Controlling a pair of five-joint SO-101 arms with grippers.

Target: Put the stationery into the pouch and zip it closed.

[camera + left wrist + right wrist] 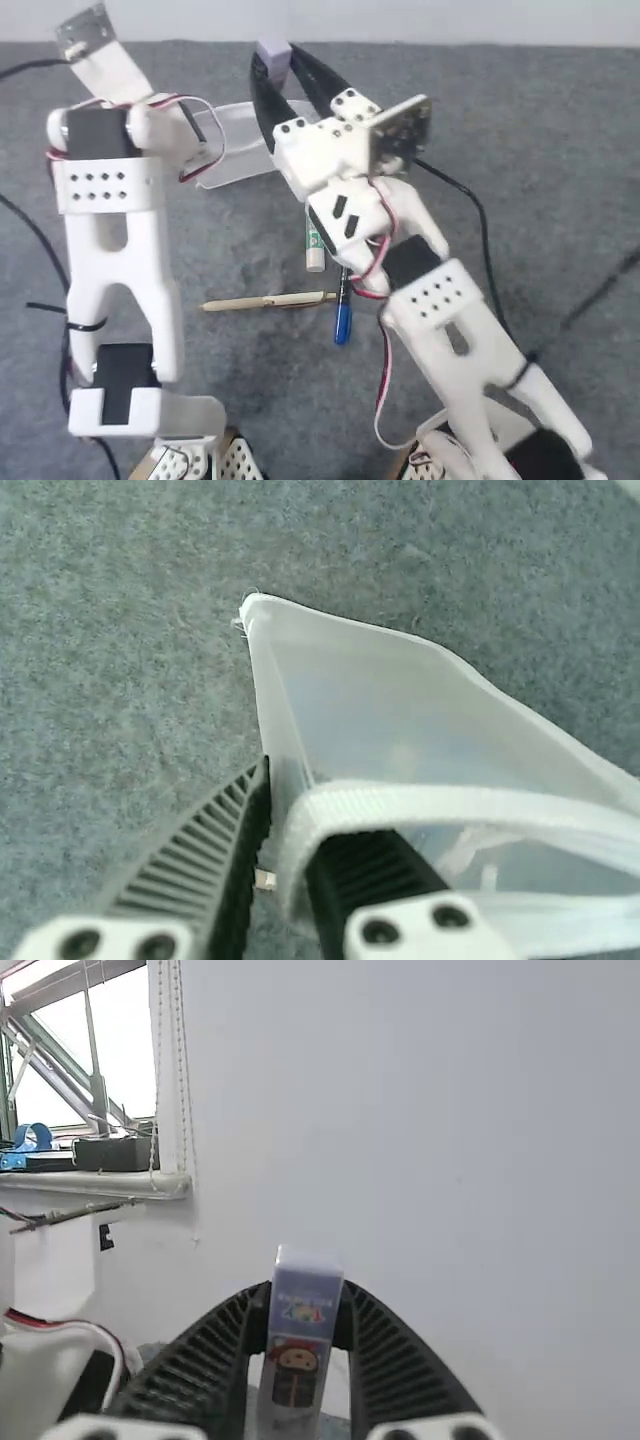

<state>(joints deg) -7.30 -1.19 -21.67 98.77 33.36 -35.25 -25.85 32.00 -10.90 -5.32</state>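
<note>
Translucent and likely floppy, the pouch (245, 145) at eleven o'clock we are clamping by its stiffer zipper rim with the left gripper (295, 815), while the right gripper (303, 1295) is pinching the light eraser (300, 1360) at twelve.

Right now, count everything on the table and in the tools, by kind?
eraser: 1, in right tool
pens: 2, tan pen and blue-capped pen
white-and-green stick: 1
pouch: 1, in left tool
Total: 5
</note>
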